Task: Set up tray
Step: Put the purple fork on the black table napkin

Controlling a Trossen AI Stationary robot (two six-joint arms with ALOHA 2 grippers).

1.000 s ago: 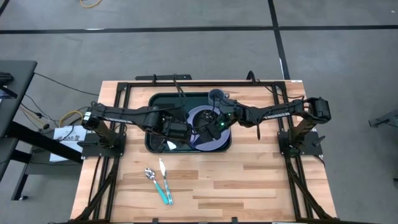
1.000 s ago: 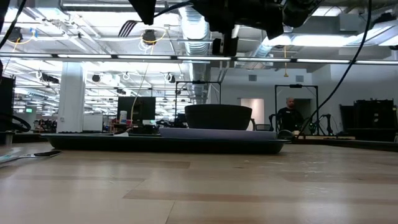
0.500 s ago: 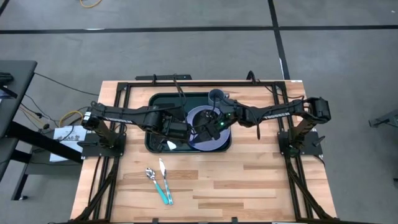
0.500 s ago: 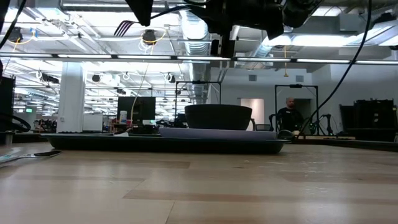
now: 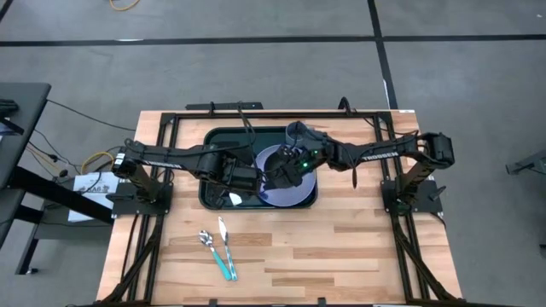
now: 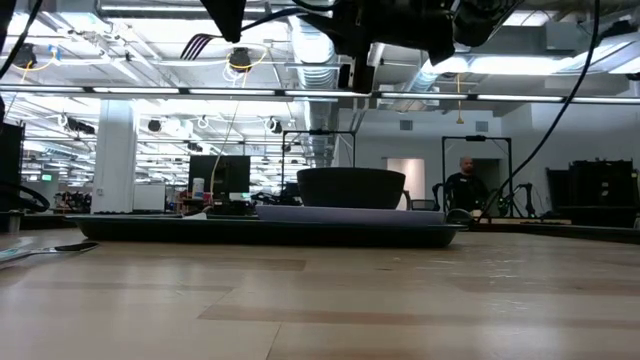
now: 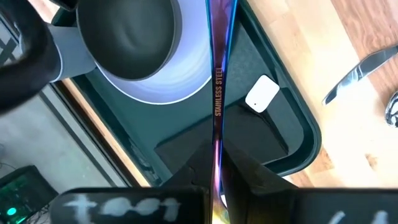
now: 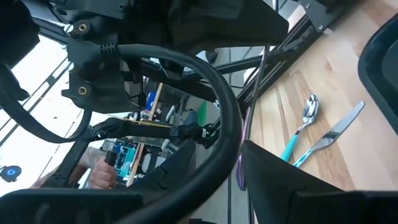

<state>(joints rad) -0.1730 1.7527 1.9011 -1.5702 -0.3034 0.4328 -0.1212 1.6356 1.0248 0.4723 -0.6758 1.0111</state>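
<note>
Grey concrete floor (image 5: 256,77) crossed by dark lines. Black table corner (image 5: 17,111) at left edge. Behind: open hall, white pillar (image 6: 115,155), ceiling ducts (image 6: 315,45), strip lights, person (image 6: 462,187) standing far back.

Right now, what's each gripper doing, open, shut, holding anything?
Left gripper: shut on the fork handle, above the tray.
Right gripper: over the plate; part open.
</note>
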